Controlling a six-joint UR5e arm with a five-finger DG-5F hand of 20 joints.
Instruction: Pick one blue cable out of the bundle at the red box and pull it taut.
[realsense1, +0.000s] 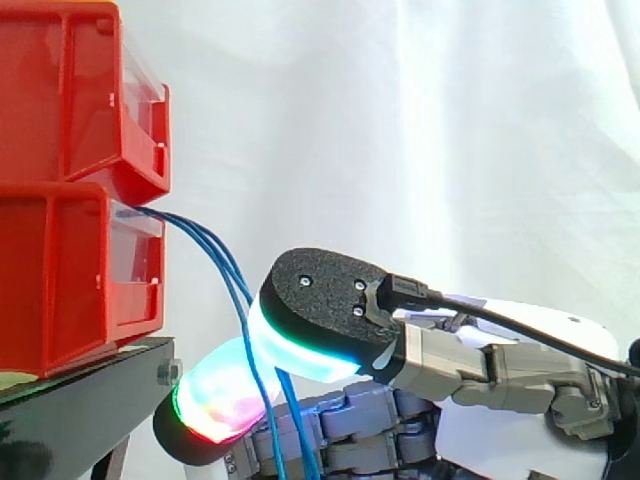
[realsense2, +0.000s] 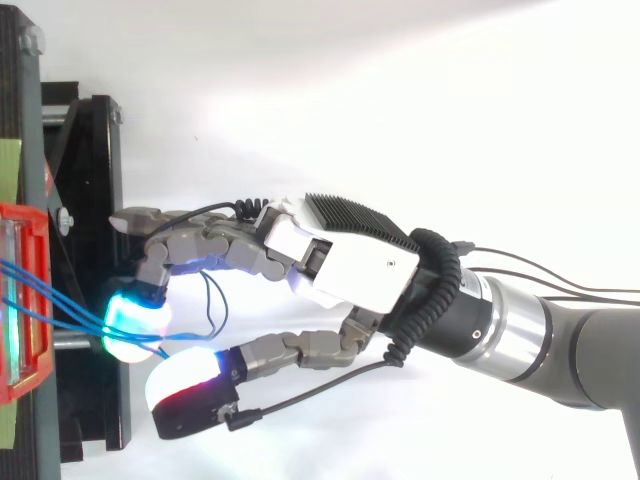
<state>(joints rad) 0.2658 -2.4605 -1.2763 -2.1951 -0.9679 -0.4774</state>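
Observation:
Thin blue cables (realsense1: 215, 250) leave the gap between the two stacked red boxes (realsense1: 60, 270) and sag down to the right. My hand (realsense2: 350, 265) reaches in from the right with its fingers curled. In the side view the cables pass between a cyan-glowing pad (realsense1: 310, 345) above and a green-and-red-glowing pad (realsense1: 215, 400) below. From above, the blue cables (realsense2: 50, 290) run from the red box (realsense2: 25, 370) to where the cyan pad (realsense2: 135, 320) meets the white pad (realsense2: 190, 385). A slack loop of cable (realsense2: 222, 305) hangs behind the pads. How many cables are pinched I cannot tell.
The red boxes stand on a black stand (realsense1: 90, 385) whose edge lies just left of the fingertips (realsense2: 125, 220). A white curtain hangs behind, and there is free room to the right of the stand.

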